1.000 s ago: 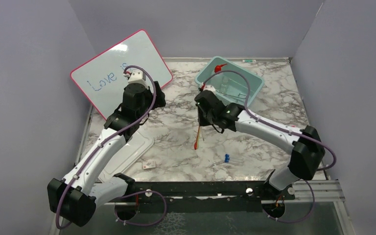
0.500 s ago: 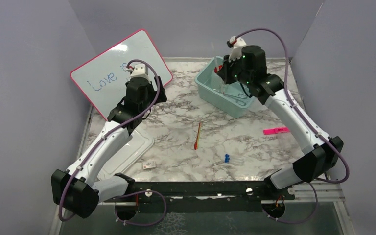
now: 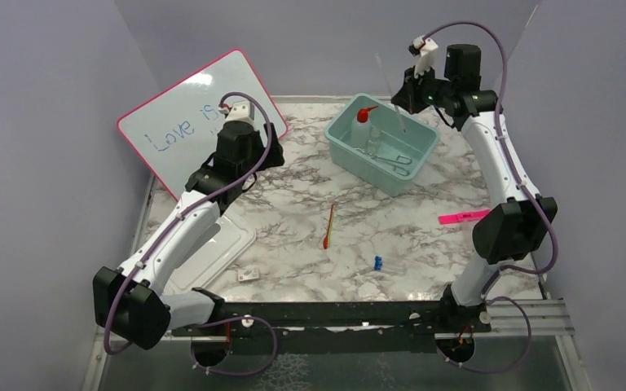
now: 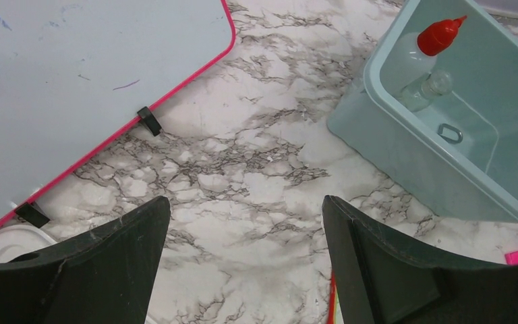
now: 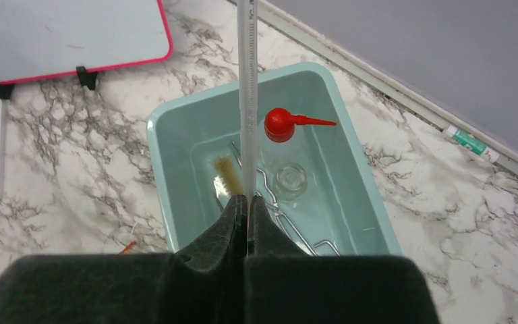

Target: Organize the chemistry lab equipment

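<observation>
My right gripper (image 5: 248, 202) is shut on a thin clear rod (image 5: 246, 101). In the top view the rod (image 3: 391, 94) hangs tilted from the gripper (image 3: 412, 88) above the teal bin (image 3: 350, 159). Inside the bin (image 5: 155, 135) lie a squeeze bottle with a red nozzle cap (image 5: 280, 125), a brown-bristle brush (image 5: 226, 172), metal forceps (image 5: 290, 223) and a small glass vial (image 5: 290, 179). A thin red stick (image 3: 328, 226) lies on the marble at mid-table. My left gripper (image 4: 243, 209) stands open over bare marble, left of the bin (image 4: 391, 155); nothing is between its fingers.
The pink-framed whiteboard (image 3: 187, 122) leans at the back left. A white lid (image 3: 212, 257) lies under my left arm. A pink piece (image 3: 462, 217), a small blue piece (image 3: 378, 262) and a small card (image 3: 249, 275) lie on the table. A green-white tube (image 5: 472, 142) rests against the back wall.
My right arm swung from mid-table up and back to the right, carrying the clear rod over the bin. My left arm shifted slightly to the right.
</observation>
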`<state>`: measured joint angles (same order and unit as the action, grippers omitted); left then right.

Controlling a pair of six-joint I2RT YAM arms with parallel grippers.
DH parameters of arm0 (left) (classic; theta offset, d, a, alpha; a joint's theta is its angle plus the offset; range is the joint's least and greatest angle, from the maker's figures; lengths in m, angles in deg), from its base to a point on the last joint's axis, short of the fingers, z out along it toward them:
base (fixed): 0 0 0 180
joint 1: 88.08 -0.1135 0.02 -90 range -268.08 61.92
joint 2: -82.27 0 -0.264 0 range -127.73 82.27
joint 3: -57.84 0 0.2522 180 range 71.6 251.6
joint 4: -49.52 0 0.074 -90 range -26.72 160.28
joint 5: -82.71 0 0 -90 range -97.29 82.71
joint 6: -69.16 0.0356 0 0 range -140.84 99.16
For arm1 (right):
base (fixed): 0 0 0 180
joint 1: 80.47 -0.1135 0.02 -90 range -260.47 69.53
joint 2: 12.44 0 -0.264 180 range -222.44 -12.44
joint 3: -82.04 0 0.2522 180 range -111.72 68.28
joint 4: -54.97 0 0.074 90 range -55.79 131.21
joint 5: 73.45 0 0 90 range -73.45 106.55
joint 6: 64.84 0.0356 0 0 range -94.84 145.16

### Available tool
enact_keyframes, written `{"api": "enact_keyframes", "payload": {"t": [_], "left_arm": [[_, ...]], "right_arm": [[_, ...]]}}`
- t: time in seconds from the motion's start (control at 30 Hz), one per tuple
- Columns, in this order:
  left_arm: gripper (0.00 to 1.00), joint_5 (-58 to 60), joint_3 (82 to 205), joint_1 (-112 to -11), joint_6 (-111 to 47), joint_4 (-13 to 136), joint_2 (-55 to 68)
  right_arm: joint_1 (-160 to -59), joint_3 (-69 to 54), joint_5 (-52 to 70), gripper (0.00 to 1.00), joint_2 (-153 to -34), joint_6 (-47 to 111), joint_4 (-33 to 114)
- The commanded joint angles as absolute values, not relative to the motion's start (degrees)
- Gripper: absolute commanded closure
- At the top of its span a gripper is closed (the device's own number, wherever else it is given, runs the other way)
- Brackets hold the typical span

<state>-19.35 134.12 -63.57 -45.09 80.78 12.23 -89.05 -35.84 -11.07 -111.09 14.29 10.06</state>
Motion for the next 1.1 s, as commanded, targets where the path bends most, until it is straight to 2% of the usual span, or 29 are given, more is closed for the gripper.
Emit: {"api": "enact_keyframes", "payload": {"t": [0.0, 0.3, 0.73, 0.9, 1.07], "left_arm": [[0.14, -17.74, 137.03, -63.30, -45.70, 81.13, 10.29], [0.14, -13.00, 141.17, -63.30, -44.89, 81.22, 5.15], [0.14, -9.69, 140.95, -63.30, -44.43, 80.31, 2.70], [0.14, -9.35, 140.61, -63.30, -44.59, 80.25, 2.69], [0.14, -8.96, 140.59, -63.28, -44.64, 80.25, 2.54]], "right_arm": [[-87.80, -41.09, -18.63, 0.99, -115.26, 5.21, -0.86], [-88.00, -41.32, -23.23, 1.00, -122.92, 1.63, -7.69], [-93.72, -41.00, -12.95, 0.99, -133.55, -1.69, -12.52], [-94.26, -42.69, -10.39, 0.94, -135.74, -1.83, -13.28], [-94.27, -43.71, -10.80, 0.82, -134.78, -0.84, -13.02]]}}
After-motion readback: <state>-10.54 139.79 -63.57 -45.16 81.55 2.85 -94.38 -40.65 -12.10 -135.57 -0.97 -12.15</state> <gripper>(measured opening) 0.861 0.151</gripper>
